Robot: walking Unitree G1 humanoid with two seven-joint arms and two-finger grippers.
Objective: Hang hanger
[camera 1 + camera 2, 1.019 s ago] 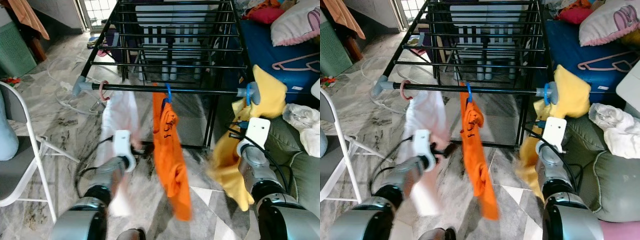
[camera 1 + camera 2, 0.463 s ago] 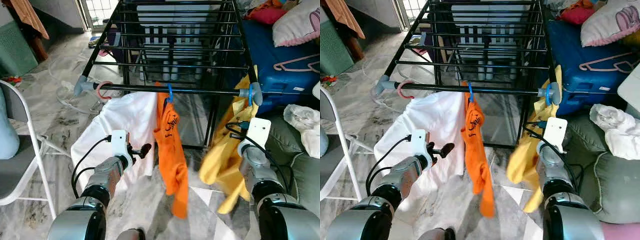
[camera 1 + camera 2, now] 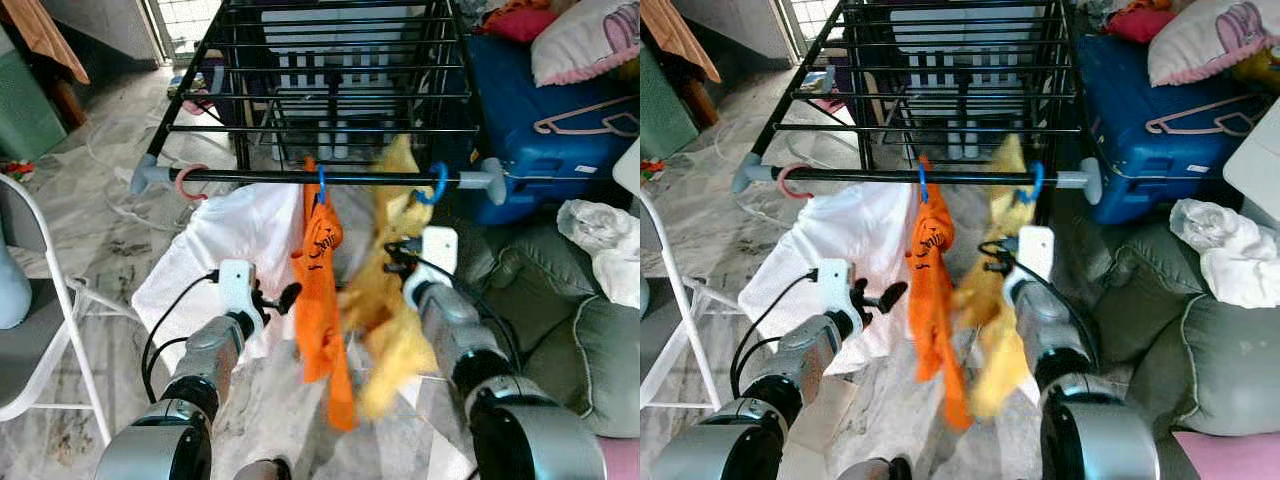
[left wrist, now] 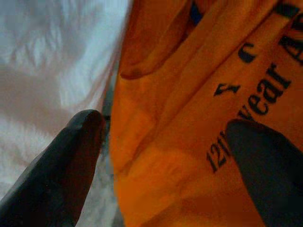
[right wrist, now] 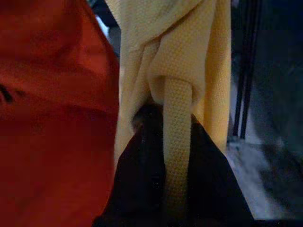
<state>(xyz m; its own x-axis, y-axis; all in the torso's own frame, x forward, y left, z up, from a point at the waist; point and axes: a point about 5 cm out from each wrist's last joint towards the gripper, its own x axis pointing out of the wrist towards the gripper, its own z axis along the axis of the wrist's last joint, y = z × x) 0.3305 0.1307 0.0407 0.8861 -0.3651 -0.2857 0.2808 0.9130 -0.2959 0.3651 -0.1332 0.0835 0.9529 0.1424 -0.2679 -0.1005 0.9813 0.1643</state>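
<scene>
A black drying rack's front rail [image 3: 260,176] carries three hangers. A pink hook [image 3: 188,183] holds a white garment [image 3: 235,235]. A blue hook [image 3: 320,186] holds an orange shirt [image 3: 320,290]. Another blue hook [image 3: 436,186] holds a yellow garment [image 3: 390,310]. My left gripper [image 3: 280,298] is open beside the orange shirt; in the left wrist view its fingers [image 4: 71,165] stand wide apart in front of the orange cloth [image 4: 189,94]. My right gripper [image 3: 392,255] is shut on a fold of the yellow garment [image 5: 177,142], close to the orange shirt.
A folding chair [image 3: 40,330] stands at the left. A blue case [image 3: 560,140] with a pink hanger [image 3: 590,112] on top sits to the right of the rack. Grey cushions [image 3: 560,320] and white cloth [image 3: 600,225] lie at the right.
My right arm swung left with the yellow garment, and its blue hook slid along the rail from the right end toward the orange shirt. The left gripper stayed by the orange shirt.
</scene>
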